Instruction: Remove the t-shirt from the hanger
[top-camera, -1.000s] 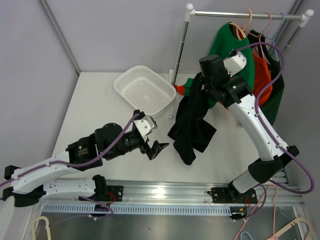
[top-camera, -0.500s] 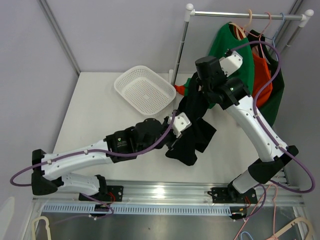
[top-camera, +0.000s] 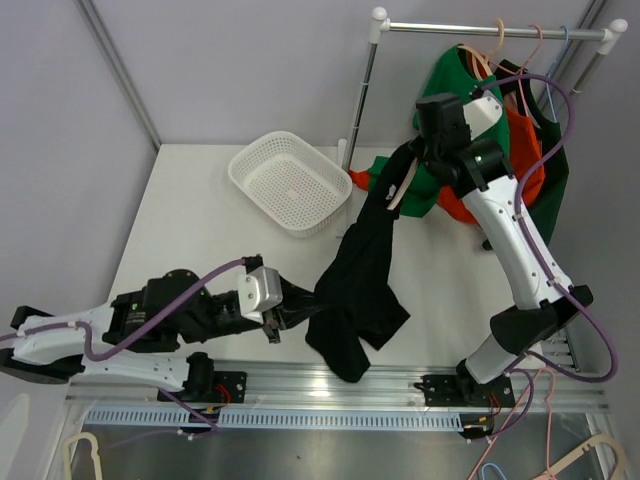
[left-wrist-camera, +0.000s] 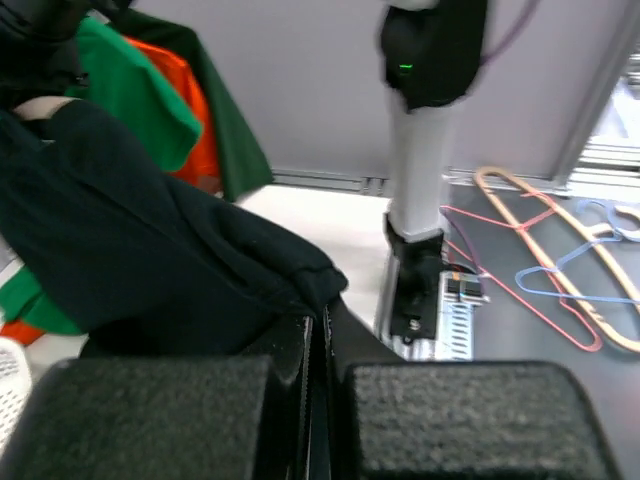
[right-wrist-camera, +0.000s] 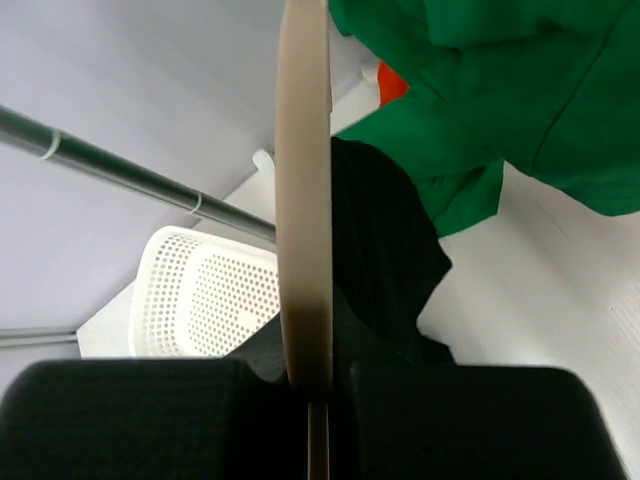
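Note:
The black t-shirt (top-camera: 365, 270) stretches from the beige hanger (top-camera: 402, 190) towards the table's front. My right gripper (top-camera: 425, 160) is shut on the hanger, held up next to the rack. In the right wrist view the hanger (right-wrist-camera: 303, 180) runs straight up from between the closed jaws of the right gripper (right-wrist-camera: 320, 380), with the black t-shirt (right-wrist-camera: 385, 240) draped behind it. My left gripper (top-camera: 290, 312) is held up at the front, shut on the shirt's lower edge. The left wrist view shows black t-shirt cloth (left-wrist-camera: 130, 250) pinched in the left gripper (left-wrist-camera: 322, 320).
A white perforated basket (top-camera: 290, 182) stands at the back centre. The clothes rack (top-camera: 490, 30) at the back right holds a green shirt (top-camera: 455, 100), an orange one (top-camera: 525, 150) and a dark green one. Spare hangers (left-wrist-camera: 560, 270) lie on the floor past the table.
My left gripper reached the black t-shirt, shut on its lower edge and drew back to the front left, stretching the shirt. The right gripper shifted slightly right and back with the hanger.

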